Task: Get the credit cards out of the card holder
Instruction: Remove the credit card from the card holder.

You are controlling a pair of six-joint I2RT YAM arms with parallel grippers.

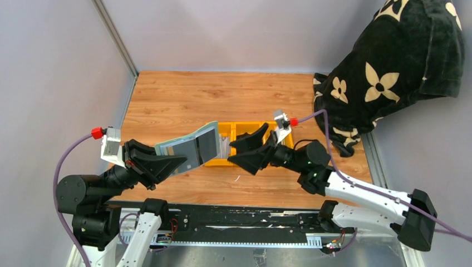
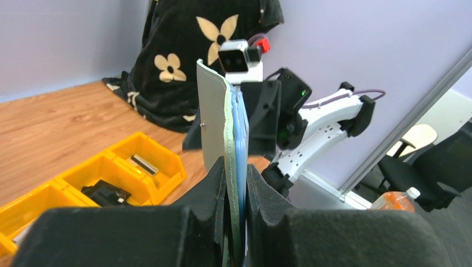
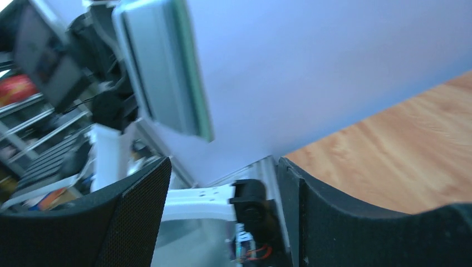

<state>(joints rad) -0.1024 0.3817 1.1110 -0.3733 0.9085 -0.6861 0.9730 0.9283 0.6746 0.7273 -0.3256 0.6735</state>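
Note:
My left gripper (image 1: 179, 161) is shut on the sage-green card holder (image 1: 189, 149) and holds it open and raised above the wooden table. In the left wrist view the jaws (image 2: 236, 169) clamp its green cover and blue-grey inner layers (image 2: 239, 125) edge-on. A dark grey card (image 1: 207, 145) shows on the holder's open inner face. My right gripper (image 1: 238, 149) is open and empty, just right of the holder and pointing at it. In the right wrist view (image 3: 222, 167) the holder (image 3: 161, 67) is blurred at the upper left, beyond the fingers.
A yellow three-compartment bin (image 1: 281, 140) lies on the table behind the grippers. In the left wrist view, the bin (image 2: 167, 181) holds thin grey pieces (image 2: 143, 163) in one compartment and a black object (image 2: 106, 193) in another. A black floral cloth (image 1: 389, 67) lies at the back right.

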